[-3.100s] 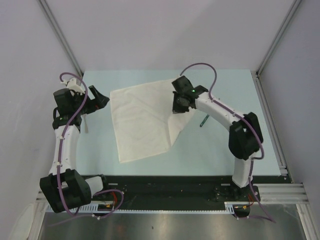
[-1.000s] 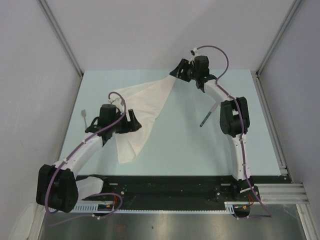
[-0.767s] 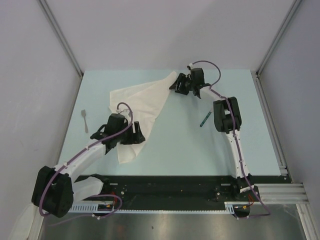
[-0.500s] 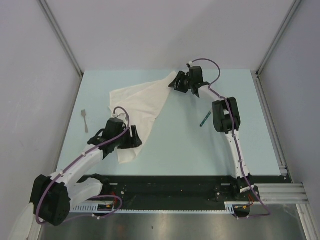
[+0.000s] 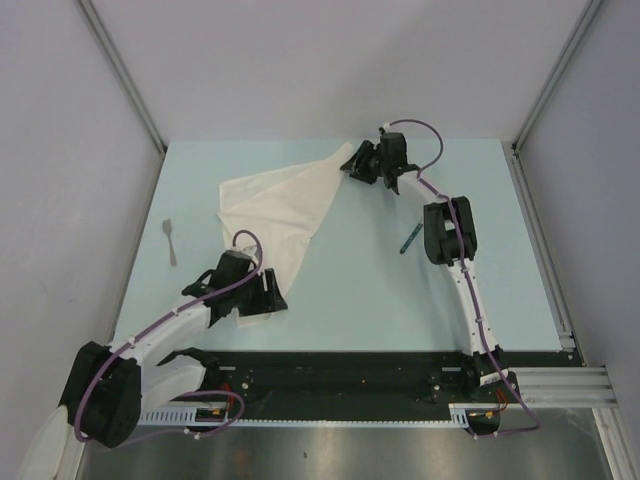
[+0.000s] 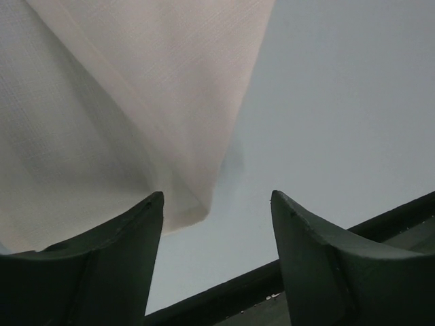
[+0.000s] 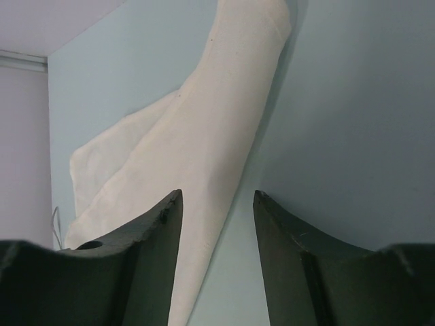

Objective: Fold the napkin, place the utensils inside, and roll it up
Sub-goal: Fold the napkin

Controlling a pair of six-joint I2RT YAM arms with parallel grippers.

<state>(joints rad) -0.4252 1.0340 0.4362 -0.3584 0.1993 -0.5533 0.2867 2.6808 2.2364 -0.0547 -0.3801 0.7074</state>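
Two sets of jaws apart, gripping nothing: left gripper (image 6: 217, 198) over the napkin (image 5: 285, 200) corner, lower left; right gripper (image 7: 217, 193) astride its folded tip, upper centre. Knife (image 5: 410, 239) right of centre, apart from the cloth.

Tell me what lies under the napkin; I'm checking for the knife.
The knife lies uncovered on the table, apart, right of the napkin. What the napkin's folds cover cannot be seen.

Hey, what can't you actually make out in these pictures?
Top view: near corner of the napkin, hidden under the left claw.
Right wrist view: napkin's lower end, cut off by the bottom edge below the right claw.
Top view: knife, too small to tell blade from handle.
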